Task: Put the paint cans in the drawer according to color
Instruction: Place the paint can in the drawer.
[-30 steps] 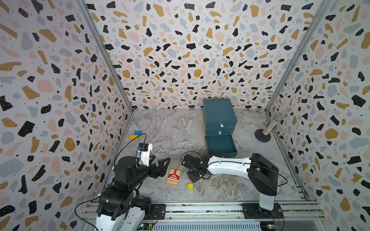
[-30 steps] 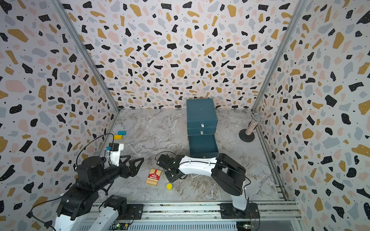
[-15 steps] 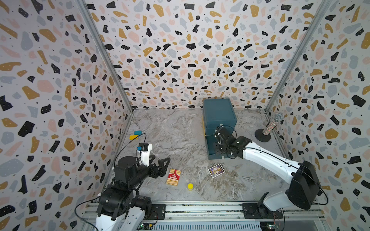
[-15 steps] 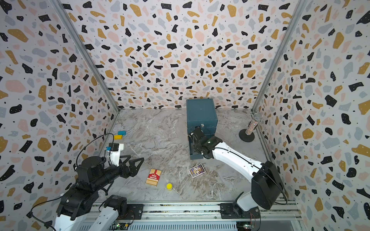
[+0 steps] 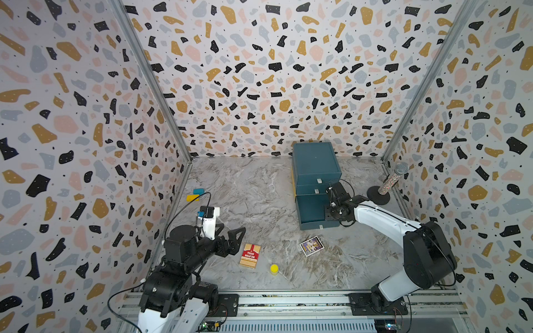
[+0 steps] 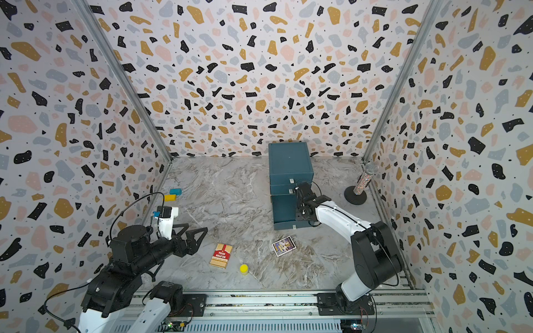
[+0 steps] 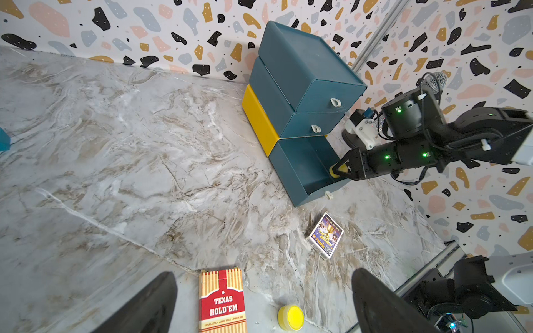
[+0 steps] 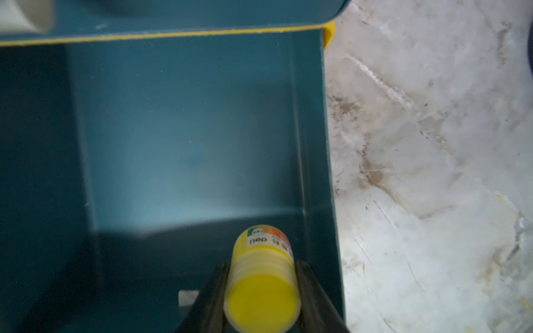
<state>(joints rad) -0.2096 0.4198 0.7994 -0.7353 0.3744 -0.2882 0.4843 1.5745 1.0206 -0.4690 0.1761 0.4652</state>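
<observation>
Yellow can [image 8: 262,285] sits clamped in right pincer [image 7: 339,170], axis along the fingers, poised over open bottom drawer [image 8: 187,129] near its front corner; left pincer [image 7: 264,275] spread wide, empty.

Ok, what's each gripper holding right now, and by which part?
Right gripper pinches a yellow paint can by its round side wall, over the open bottom drawer. Left gripper is open, holding nothing.
</observation>
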